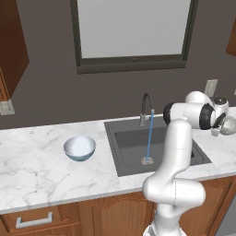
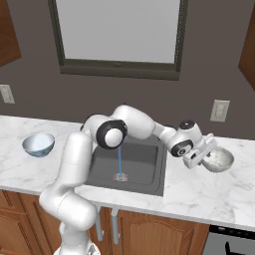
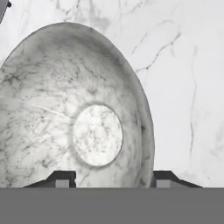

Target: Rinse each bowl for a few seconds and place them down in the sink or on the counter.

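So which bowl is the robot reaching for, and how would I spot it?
Find the dark sink under the window, then look along the marble counter to its right. The speckled grey bowl sits there at the pincer. It looks like stone, while the other bowl, left of the sink, is glossy light blue.

Grey-speckled bowl [image 3: 78,113], light-blue bowl [image 1: 79,148]

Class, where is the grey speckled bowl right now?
The grey speckled bowl sits on the marble counter right of the sink in the right base view, with the tool at its near rim.
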